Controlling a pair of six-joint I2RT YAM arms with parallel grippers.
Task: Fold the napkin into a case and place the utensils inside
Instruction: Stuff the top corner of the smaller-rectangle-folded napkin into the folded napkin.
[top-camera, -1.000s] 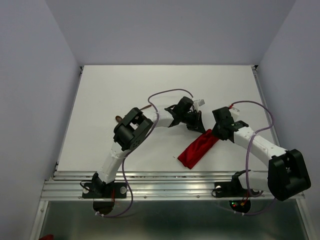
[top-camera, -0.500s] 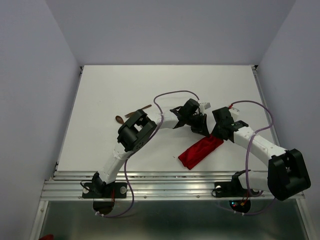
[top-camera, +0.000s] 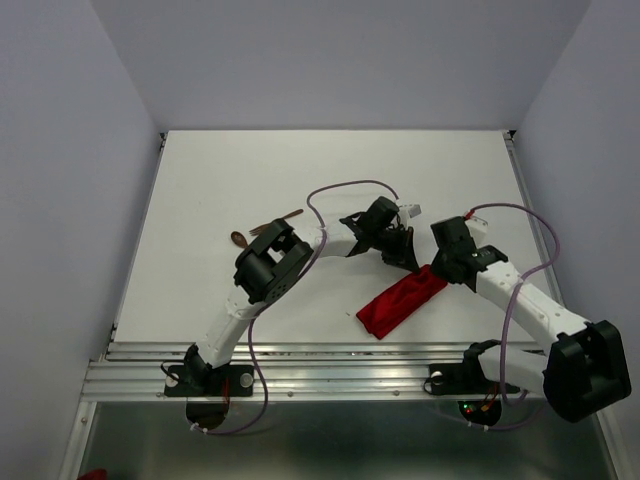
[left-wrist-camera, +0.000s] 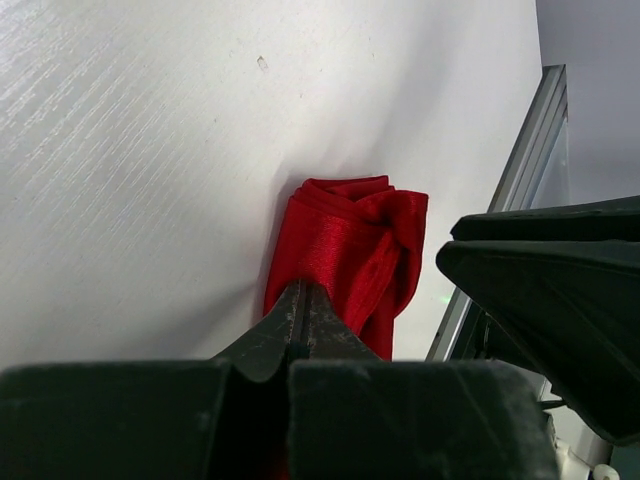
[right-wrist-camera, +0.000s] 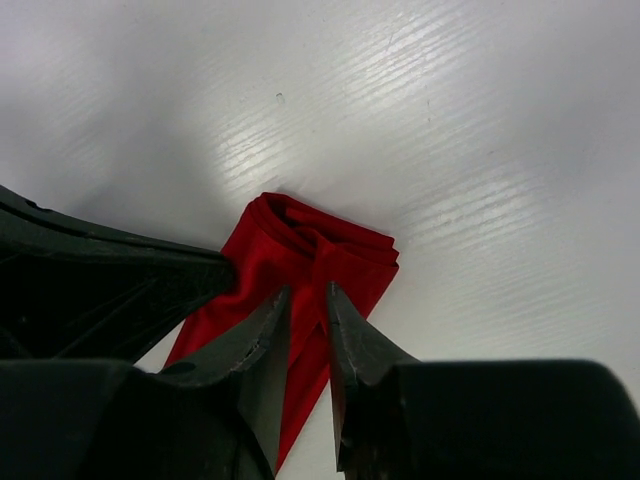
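Note:
The red napkin lies as a narrow folded strip, running diagonally right of the table's middle. My left gripper is shut, its tips pressed onto the strip's far end; I cannot see any cloth pinched between them. My right gripper is at the same end, its jaws open a narrow gap over a raised fold of the napkin. The two dark wooden utensils lie together behind the left arm's elbow, with the spoon bowl at the left.
The white table stretches behind both grippers. An aluminium rail runs along the near edge by the arm bases. Purple cables loop above both arms. Grey walls stand on three sides.
The left arm moved slightly right, keeping its shut gripper close to the right one and uncovering more of the utensils. The napkin's far end shifted slightly right. The right arm moved a little right.

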